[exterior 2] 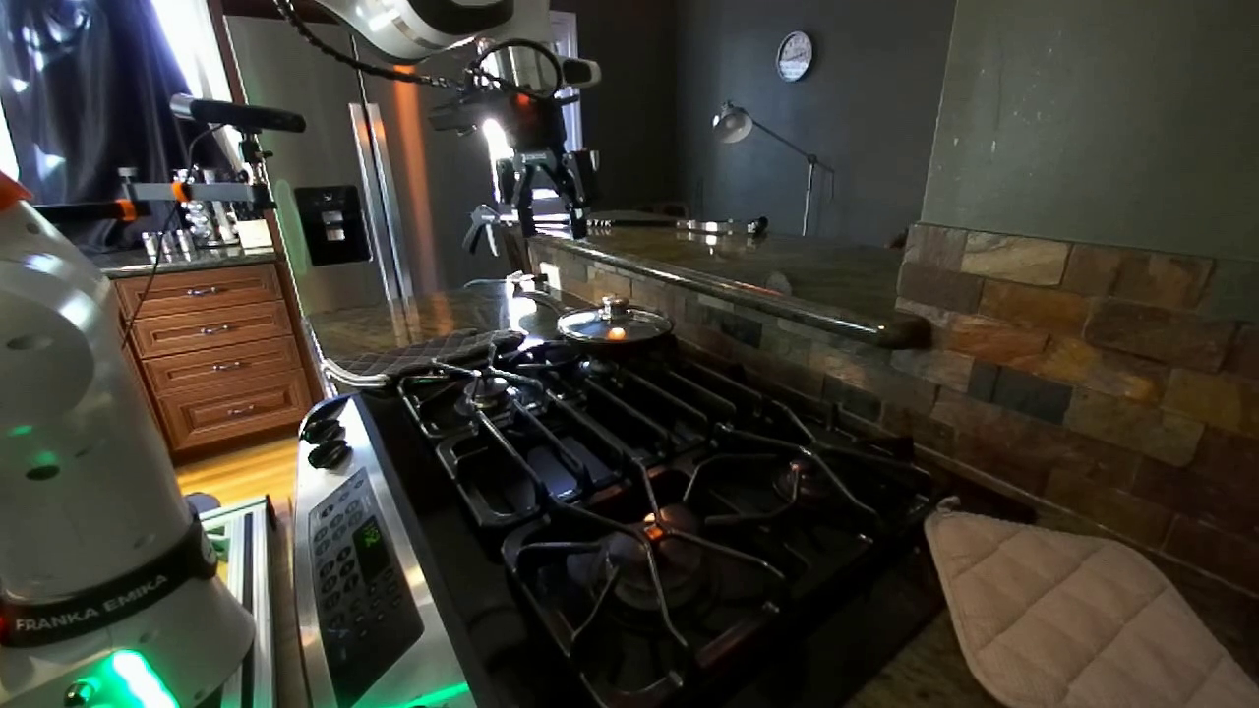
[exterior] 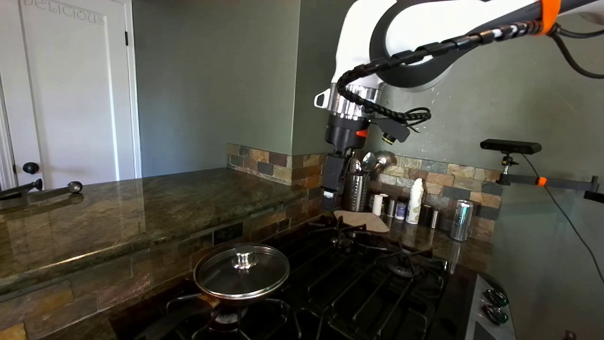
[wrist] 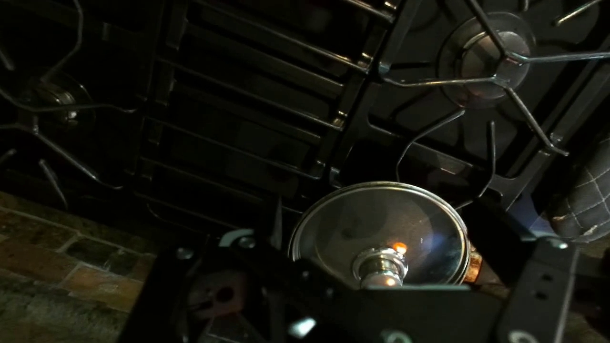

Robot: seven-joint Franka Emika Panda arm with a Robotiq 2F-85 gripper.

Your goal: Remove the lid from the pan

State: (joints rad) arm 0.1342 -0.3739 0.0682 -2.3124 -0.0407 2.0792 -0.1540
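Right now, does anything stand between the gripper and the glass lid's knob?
Nothing visible does. The open gripper hangs higher than the glass lid in both exterior views, with nothing seen between it and the knob. In the wrist view, only the gripper's own parts cover some of the lid. The raised countertop appears alongside, not between.

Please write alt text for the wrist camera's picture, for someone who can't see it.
A round glass lid with a shiny knob covers a pan on a black gas stove, seen from above. In front, at the bottom, the robot's open tool partly hides the lid; brownish tiles show at lower left.
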